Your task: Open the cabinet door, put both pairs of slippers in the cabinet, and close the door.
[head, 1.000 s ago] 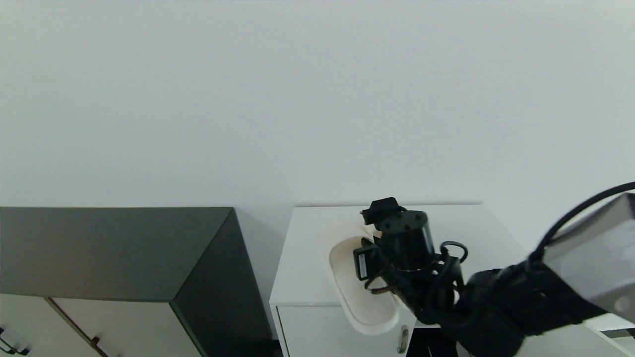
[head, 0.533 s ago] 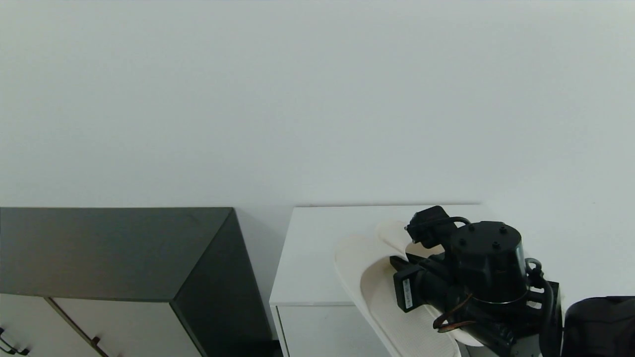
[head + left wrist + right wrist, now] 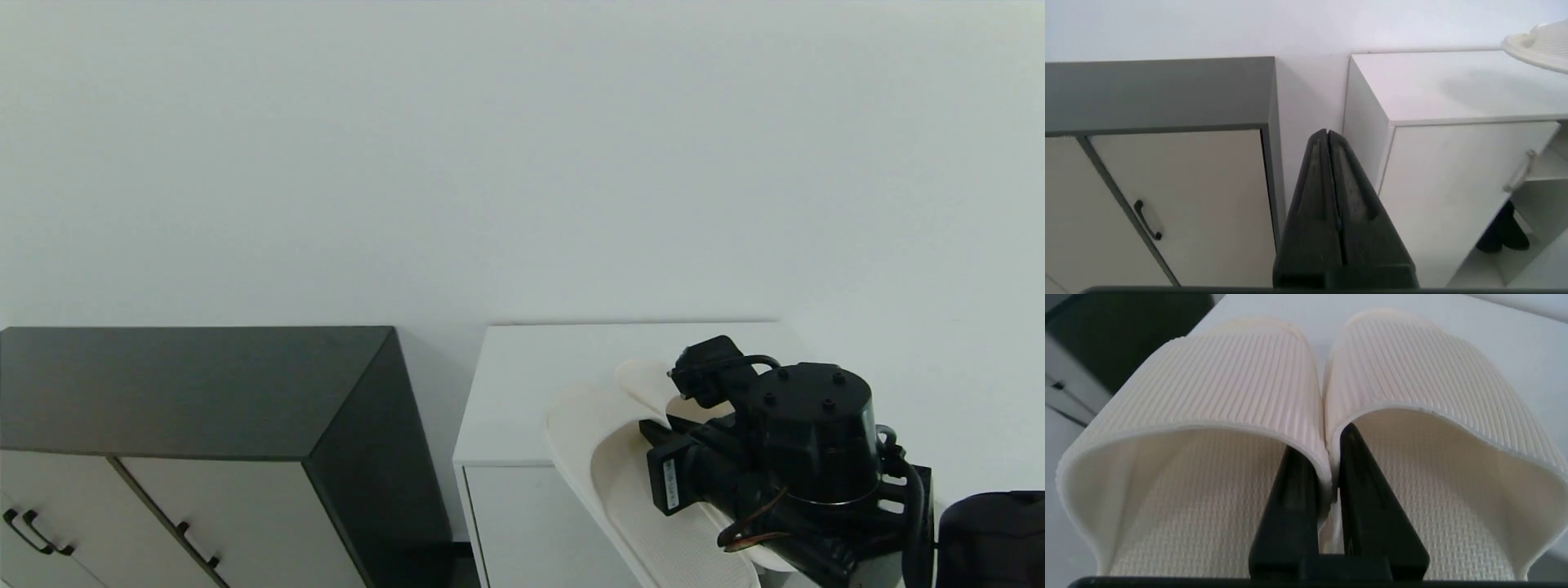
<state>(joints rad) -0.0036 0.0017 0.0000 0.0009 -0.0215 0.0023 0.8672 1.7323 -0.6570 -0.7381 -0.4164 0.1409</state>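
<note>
A pair of cream ribbed slippers (image 3: 620,482) hangs side by side in front of the white cabinet (image 3: 531,359), toes over its top. My right gripper (image 3: 1327,469) is shut on the two inner strap edges, pinching the left slipper (image 3: 1233,392) and right slipper (image 3: 1429,384) together. In the head view the black wrist covers the grip. My left gripper (image 3: 1331,163) is shut and holds nothing, low in front of the gap between the two cabinets. One slipper's tip (image 3: 1539,41) shows above the white cabinet top (image 3: 1454,82).
A dark-topped cabinet (image 3: 163,384) with pale handled doors stands left of the white one. The white cabinet's front panel (image 3: 1462,188) has a handle (image 3: 1521,170); beside it an open compartment holds dark shoes (image 3: 1507,233). A bare wall lies behind.
My right arm has drawn the slippers off the cabinet top, toward me and to the right. I have since backed away from the cabinets a little.
</note>
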